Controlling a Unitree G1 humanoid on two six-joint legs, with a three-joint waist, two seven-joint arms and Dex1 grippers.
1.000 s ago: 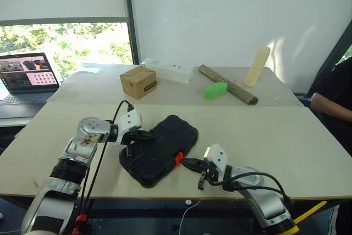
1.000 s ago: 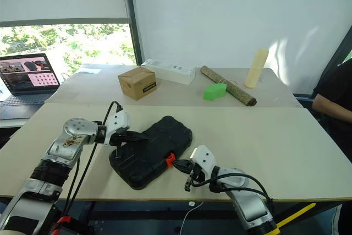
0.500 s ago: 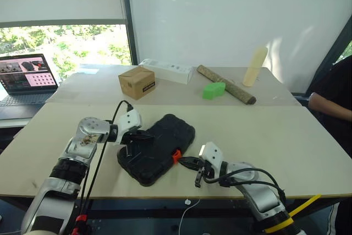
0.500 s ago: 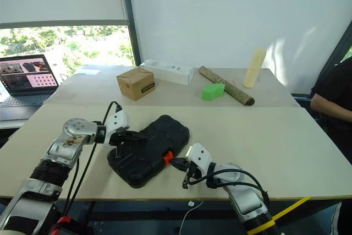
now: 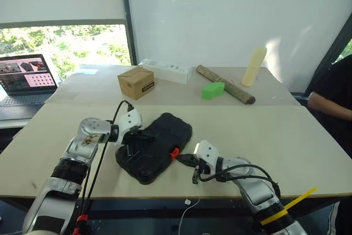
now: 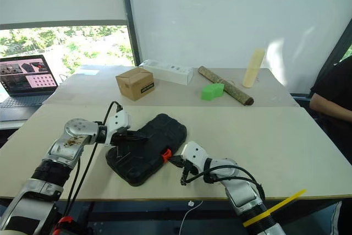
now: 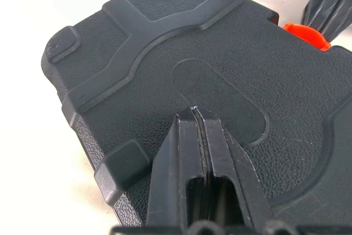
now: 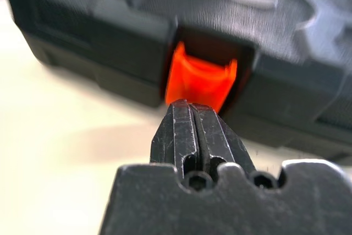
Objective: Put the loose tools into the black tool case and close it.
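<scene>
The black tool case [image 5: 157,146] lies closed and flat on the near table, slanted, with its orange latch [image 5: 174,153] on the side facing me. My left gripper [image 7: 193,111] is shut, its tips resting on the textured lid near the case's middle. My right gripper [image 8: 187,106] is shut too, its tips right at the orange latch [image 8: 201,78], low over the table beside the case's front edge [image 5: 182,159]. The loose tools are hidden from view.
On the far table stand a brown cardboard box [image 5: 135,82], a long white box [image 5: 166,70], a green block [image 5: 212,89], a rough log [image 5: 226,85] and a cream cylinder [image 5: 253,66]. A laptop [image 5: 25,75] sits far left. A person's arm [image 5: 329,100] is at the right edge.
My right gripper has crept forward and left, closing in on the orange latch. The left gripper has stayed on the lid. The view has shifted slightly.
</scene>
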